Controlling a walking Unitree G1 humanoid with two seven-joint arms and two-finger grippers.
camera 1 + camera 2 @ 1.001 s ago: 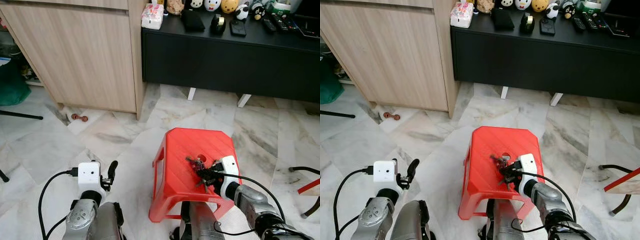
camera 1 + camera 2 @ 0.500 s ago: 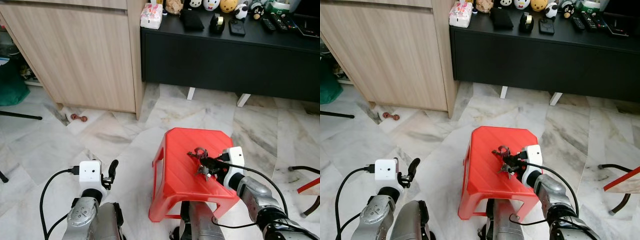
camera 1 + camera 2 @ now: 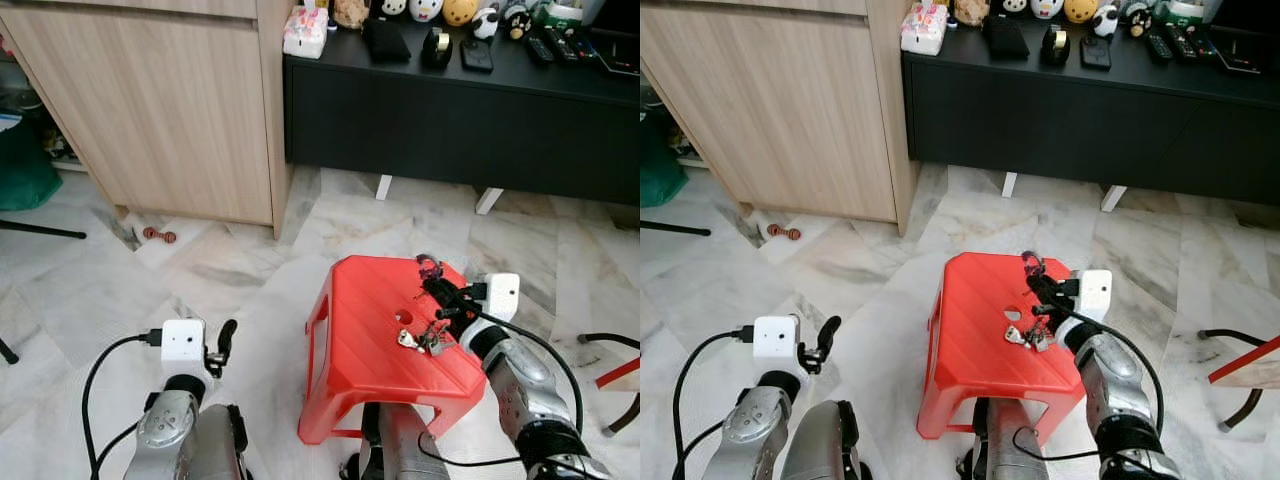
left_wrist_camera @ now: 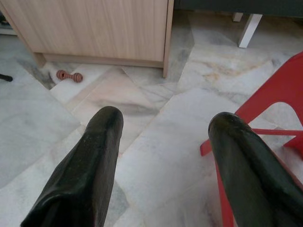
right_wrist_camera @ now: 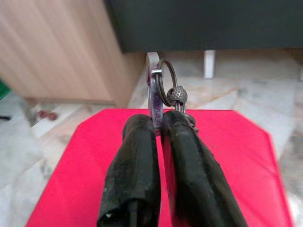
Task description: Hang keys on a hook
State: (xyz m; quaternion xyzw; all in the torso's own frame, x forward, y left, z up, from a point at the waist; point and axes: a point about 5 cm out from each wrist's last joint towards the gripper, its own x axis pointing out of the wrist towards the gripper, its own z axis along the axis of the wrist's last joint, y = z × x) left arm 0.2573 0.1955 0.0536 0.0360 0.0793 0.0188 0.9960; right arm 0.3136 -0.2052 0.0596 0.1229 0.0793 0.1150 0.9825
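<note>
My right gripper (image 3: 432, 279) is raised above the far right part of a red plastic stool (image 3: 360, 330) and is shut on a bunch of keys (image 3: 427, 338). The key ring (image 5: 166, 87) sticks out past the black fingertips, and the keys dangle below, just over the stool top. In the right wrist view the two fingers (image 5: 137, 175) pinch a flat metal piece of the ring. My left gripper (image 3: 224, 340) hangs low at the left, open, with nothing between its fingers (image 4: 85, 175).
A light wooden cabinet (image 3: 160, 110) stands at the back left, beside a black TV console (image 3: 460, 120) with toys and remotes on top. A small dumbbell-shaped toy (image 3: 158, 236) lies on the marble floor. A red chair leg (image 3: 618, 372) shows at the right edge.
My right gripper has risen off the stool top and moved to the far right with the keys in it. The keys now hang in the air. The left arm stays put.
</note>
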